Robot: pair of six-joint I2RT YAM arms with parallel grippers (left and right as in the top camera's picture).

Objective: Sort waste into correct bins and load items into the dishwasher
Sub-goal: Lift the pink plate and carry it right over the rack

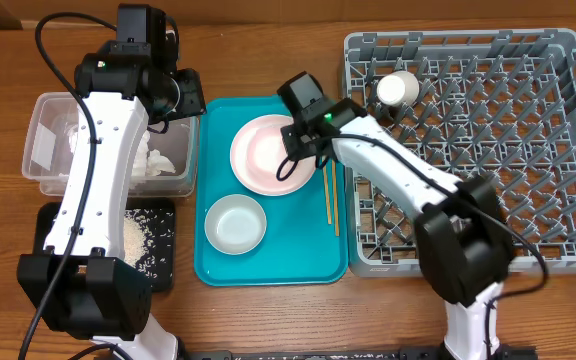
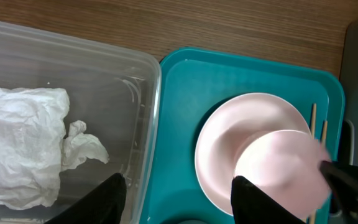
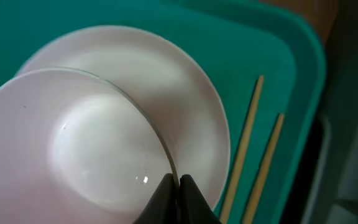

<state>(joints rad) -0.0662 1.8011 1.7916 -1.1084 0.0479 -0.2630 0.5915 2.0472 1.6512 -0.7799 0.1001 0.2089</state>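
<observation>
The right gripper (image 3: pixel 174 190) pinches the pink bowl (image 3: pixel 73 149) by its rim.
Its closed tips hold the bowl over the plate (image 3: pixel 179 93) on the teal tray (image 3: pixel 135 18), with the chopsticks (image 3: pixel 244 149) just beside; farther off, the left gripper (image 2: pixel 180 190) hangs half open at the clear tub (image 2: pixel 148 81) holding the napkin (image 2: pixel 23 143).

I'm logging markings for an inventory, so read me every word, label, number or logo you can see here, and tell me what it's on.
No text can be read in any view.
White label on the clear tub: too small to read, possibly blank.
Plate, pink bowl, pale bowl, cup, teal tray, rack: no markings visible.
</observation>
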